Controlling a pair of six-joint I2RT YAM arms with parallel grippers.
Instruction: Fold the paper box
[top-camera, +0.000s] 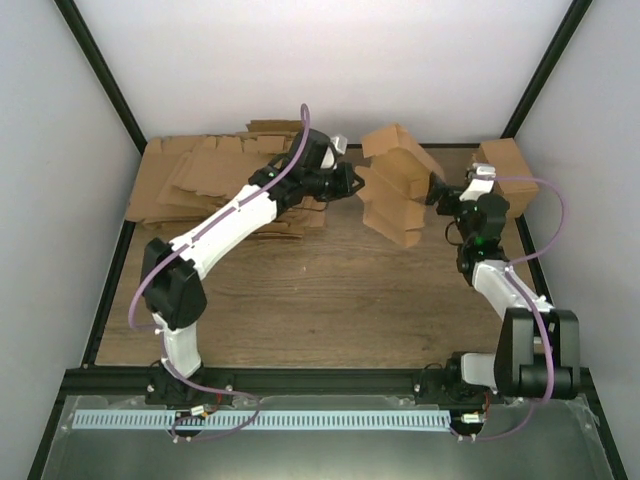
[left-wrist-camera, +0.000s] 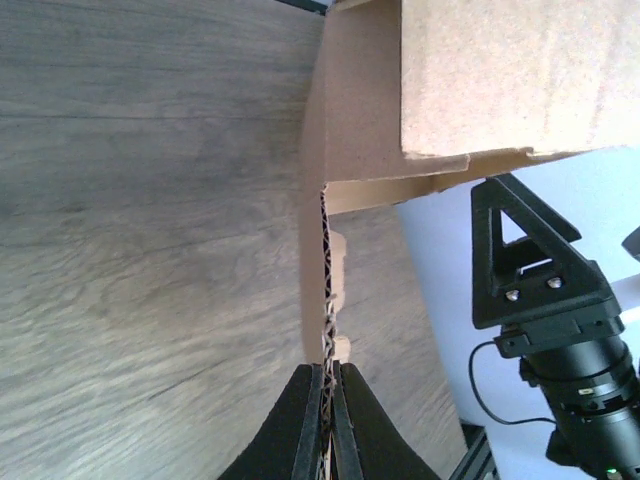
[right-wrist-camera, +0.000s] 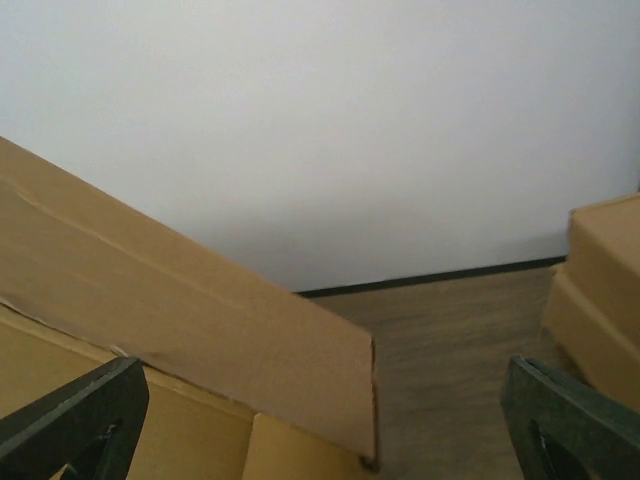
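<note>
Where the left gripper (left-wrist-camera: 328, 372) is biting: its fingers are pressing together on a corrugated edge of the paper box (left-wrist-camera: 470, 70), with the flutes showing just above the tips.
Right gripper (right-wrist-camera: 320, 372): it is standing spread wide, its fingers sitting at either lower corner of the wrist view. A slanting panel of the paper box is lying ahead of it to the left. Whether a finger is touching that panel cannot be told.
Paper box: partly folded, it is sitting between the two grippers toward the far side of the bench (top-camera: 320, 300), its flaps standing at angles.
Blocky carton (top-camera: 503, 165): it is resting at the far right, just beyond the right gripper and apart from the paper box.
Pile of flat cardboard sheets (top-camera: 200, 180): it is lying at the far left, with the left arm reaching across its near edge.
</note>
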